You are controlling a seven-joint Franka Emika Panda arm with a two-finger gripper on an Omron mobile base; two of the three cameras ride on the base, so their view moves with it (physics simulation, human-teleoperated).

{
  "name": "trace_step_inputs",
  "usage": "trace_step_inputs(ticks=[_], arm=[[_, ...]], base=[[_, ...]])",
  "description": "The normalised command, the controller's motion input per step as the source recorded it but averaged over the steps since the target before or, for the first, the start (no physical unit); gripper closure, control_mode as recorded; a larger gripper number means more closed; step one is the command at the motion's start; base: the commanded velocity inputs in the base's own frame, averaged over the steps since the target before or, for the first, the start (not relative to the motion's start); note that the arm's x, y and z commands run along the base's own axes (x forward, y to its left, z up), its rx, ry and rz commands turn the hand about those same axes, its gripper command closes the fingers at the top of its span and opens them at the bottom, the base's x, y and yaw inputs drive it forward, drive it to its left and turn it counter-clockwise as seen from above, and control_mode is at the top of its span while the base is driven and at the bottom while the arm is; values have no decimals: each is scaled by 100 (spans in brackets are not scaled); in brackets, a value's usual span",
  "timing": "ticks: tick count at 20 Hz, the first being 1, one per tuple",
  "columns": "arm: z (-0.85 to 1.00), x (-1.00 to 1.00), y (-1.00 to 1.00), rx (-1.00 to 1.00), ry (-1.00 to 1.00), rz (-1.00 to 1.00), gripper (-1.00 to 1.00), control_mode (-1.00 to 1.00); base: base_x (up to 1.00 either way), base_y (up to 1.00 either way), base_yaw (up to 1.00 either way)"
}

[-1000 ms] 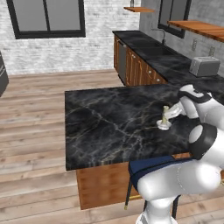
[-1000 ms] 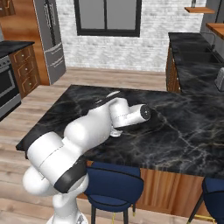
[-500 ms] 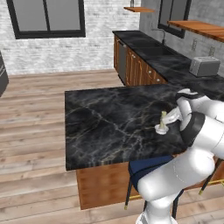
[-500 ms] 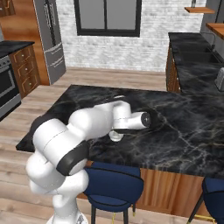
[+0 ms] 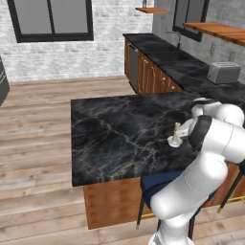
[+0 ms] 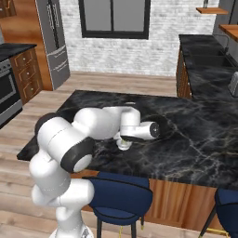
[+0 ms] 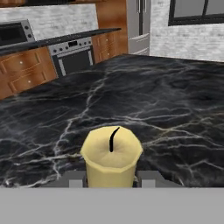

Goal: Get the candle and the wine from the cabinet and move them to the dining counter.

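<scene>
The yellowish candle (image 7: 111, 155) fills the bottom of the hand view, black wick up, with my gripper (image 7: 111, 178) shut on it and a grey finger (image 7: 149, 177) at each side. In the left base view the candle (image 5: 176, 134) stands in its white saucer on or just over the dining counter (image 5: 119, 134), near its front right edge, and the gripper (image 5: 180, 136) holds it from the right. The saucer (image 6: 123, 145) peeks out under my forearm in the right base view. The orange-brown shelf cabinet (image 5: 217, 29) hangs on the right wall. The wine is out of view.
Blue stools (image 6: 121, 195) stand under the island's near edge by my base. A toaster (image 5: 222, 72) sits on the wall-side counter (image 5: 167, 60). A stove (image 7: 72, 57) and fridge (image 6: 53, 42) stand across the wood floor.
The arm has folded in and brought the candle slightly lower and closer to the counter's front edge. The gripper stays shut on it.
</scene>
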Motion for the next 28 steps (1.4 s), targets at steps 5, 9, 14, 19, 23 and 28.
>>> trace_step_inputs(ticks=[5,9,14,19,23,28], arm=[[0,36,2,0,0,0,100,-100],[0,32,3,0,0,0,100,-100],[-7,26,0,0,0,0,100,-100],[-29,11,0,0,0,0,100,-100],[-31,5,0,0,0,0,100,-100],[-17,5,0,0,0,0,100,-100]], base=[[0,0,0],[0,0,0],[0,0,0],[0,0,0],[0,0,0],[0,0,0]])
